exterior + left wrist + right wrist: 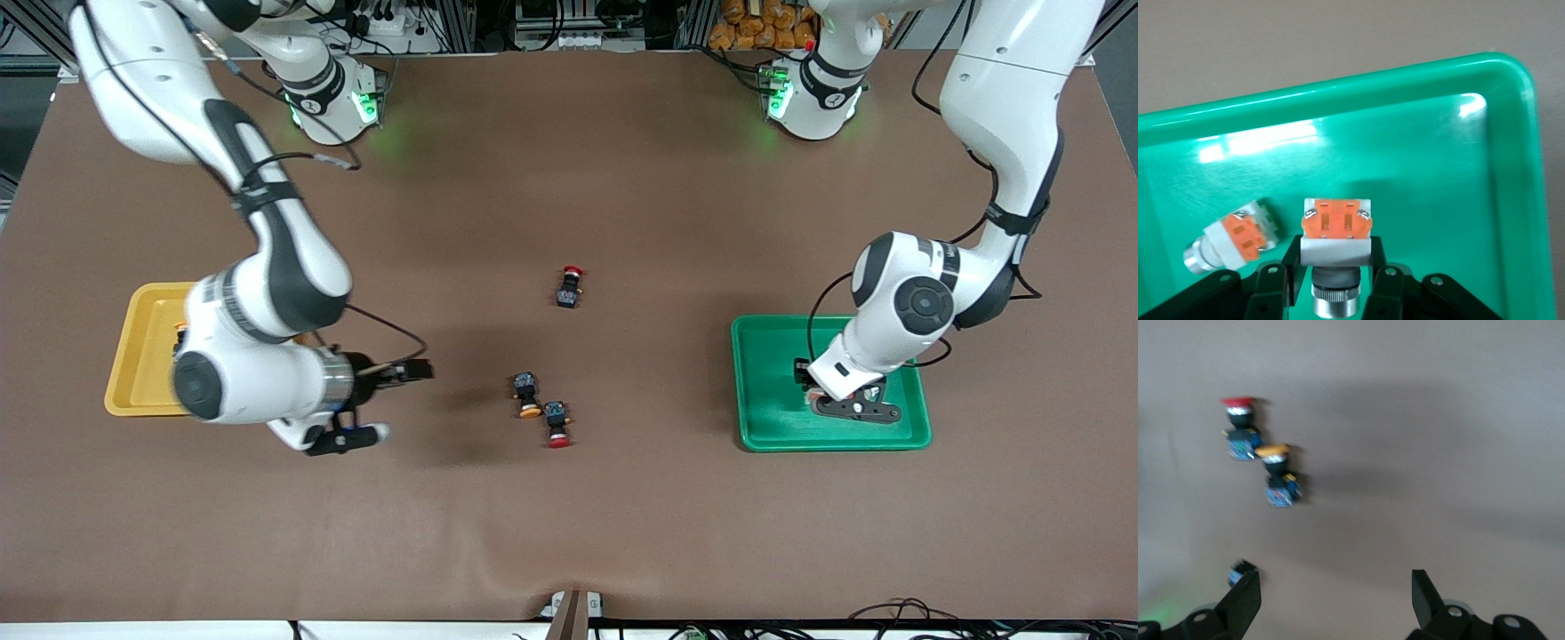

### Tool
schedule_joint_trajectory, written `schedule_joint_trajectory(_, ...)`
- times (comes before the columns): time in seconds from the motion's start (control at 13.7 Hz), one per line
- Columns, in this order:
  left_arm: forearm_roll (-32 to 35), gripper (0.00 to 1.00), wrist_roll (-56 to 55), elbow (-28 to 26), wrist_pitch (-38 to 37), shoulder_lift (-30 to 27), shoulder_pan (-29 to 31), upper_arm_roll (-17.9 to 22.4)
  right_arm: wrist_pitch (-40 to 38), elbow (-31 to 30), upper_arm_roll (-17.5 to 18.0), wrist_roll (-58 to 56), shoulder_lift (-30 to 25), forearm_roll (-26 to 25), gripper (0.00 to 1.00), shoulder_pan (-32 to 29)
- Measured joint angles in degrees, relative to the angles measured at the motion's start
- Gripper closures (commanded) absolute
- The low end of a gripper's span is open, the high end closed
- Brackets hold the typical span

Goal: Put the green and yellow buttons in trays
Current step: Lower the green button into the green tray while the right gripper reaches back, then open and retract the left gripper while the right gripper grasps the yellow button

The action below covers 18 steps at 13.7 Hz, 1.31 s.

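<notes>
My left gripper (816,391) is low inside the green tray (770,418). In the left wrist view it (1336,241) is shut on a white-and-orange button (1336,223) with a silvery end. A second white-and-orange button (1237,235) lies in the green tray (1405,153) beside it. My right gripper (416,370) is open and empty over the bare table, between the yellow tray (140,356) and a yellow-capped black button (526,394). In the right wrist view that button (1278,479) lies ahead of the open gripper (1331,581).
A red-capped black switch (557,422) lies right beside the yellow-capped button, nearer the front camera, and also shows in the right wrist view (1239,430). Another red-capped switch (570,286) lies farther from the front camera. My right arm covers part of the yellow tray.
</notes>
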Motion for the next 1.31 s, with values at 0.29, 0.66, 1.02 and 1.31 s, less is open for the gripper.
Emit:
schedule_joint_trajectory(0.29,0.00,0.00,1.05,0.69,0.19,-0.12,-0.02,-0.68,9.91,-0.92,-2.00,6.06,4.52,-0.79,0.00,8.38)
schedule_joint_trajectory(0.66,0.00,0.00,1.89,8.62,-14.70,-4.42,-0.20,-3.07,16.45,-1.07,-3.80,11.19,10.07,-2.85,0.00,13.82)
schedule_joint_trajectory(1.02,0.00,0.00,1.91,20.04,-34.70,-10.11,-0.14,-4.58,20.88,-1.07,-5.55,15.43,11.76,-6.16,0.00,17.31)
schedule_joint_trajectory(1.31,-0.14,0.00,1.95,27.32,-44.39,-14.94,0.07,-4.55,22.54,-1.01,-6.18,16.47,12.44,-6.20,0.17,17.30)
